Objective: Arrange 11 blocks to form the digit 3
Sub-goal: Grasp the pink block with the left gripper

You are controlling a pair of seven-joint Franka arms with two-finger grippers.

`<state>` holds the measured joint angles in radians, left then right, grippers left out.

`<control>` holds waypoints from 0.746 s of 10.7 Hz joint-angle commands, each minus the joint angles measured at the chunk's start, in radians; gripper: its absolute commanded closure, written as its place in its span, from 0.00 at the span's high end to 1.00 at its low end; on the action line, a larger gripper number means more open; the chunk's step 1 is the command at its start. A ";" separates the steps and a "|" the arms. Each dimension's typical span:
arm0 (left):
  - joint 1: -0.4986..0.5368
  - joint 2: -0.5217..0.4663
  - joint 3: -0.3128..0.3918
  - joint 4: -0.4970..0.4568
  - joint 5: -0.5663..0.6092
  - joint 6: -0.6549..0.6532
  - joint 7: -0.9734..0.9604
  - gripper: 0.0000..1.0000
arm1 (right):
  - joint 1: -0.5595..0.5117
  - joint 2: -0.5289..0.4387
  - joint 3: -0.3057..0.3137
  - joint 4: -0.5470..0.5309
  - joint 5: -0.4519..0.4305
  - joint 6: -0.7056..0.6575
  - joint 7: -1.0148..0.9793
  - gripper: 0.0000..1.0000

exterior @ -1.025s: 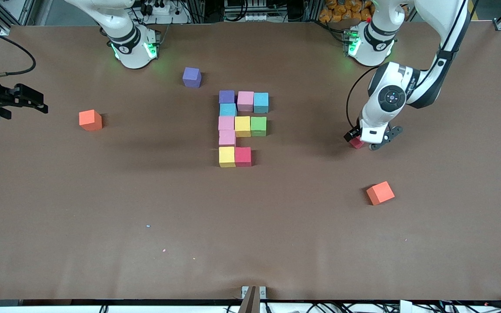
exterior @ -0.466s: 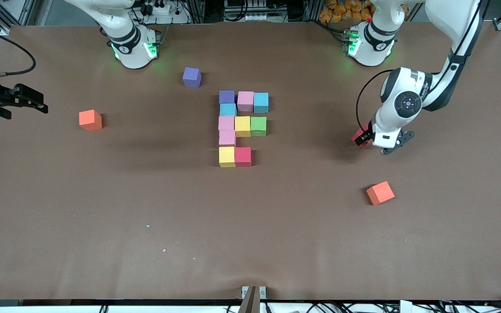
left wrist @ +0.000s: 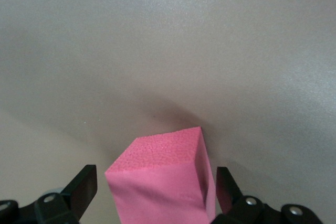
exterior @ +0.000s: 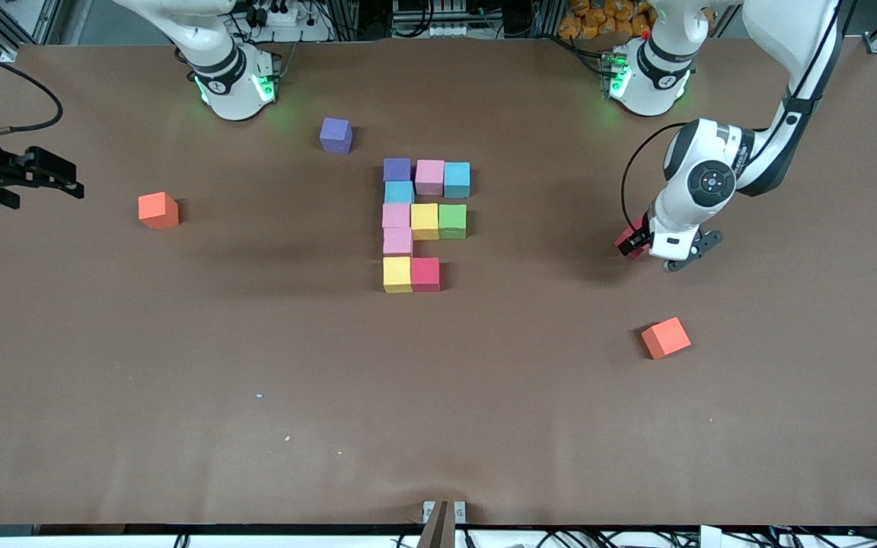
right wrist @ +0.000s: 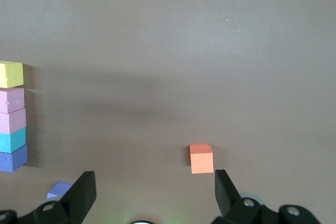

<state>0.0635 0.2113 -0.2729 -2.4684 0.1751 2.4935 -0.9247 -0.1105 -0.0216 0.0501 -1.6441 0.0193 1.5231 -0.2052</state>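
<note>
Left gripper, fingers open at crimson block, has shifted slightly over tabletop since a second ago (now nearly halted). It lies on the table away from digit 3, lacking one cube. Right gripper waits, fingers wide, empty.

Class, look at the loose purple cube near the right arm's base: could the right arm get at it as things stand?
Probably yes. The purple cube stands alone on bare table close to that arm's base, apart from the block figure. The right gripper waits with open jaws holding nothing, so no obstacle shows.
</note>
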 commanded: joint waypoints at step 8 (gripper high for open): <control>-0.039 0.026 -0.008 0.110 0.001 -0.036 -0.076 0.00 | -0.012 -0.015 0.008 -0.014 0.016 0.000 0.001 1.00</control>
<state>0.0501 0.2178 -0.2756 -2.4230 0.1747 2.4921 -0.9421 -0.1105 -0.0216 0.0504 -1.6441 0.0194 1.5231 -0.2052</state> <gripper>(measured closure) 0.379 0.000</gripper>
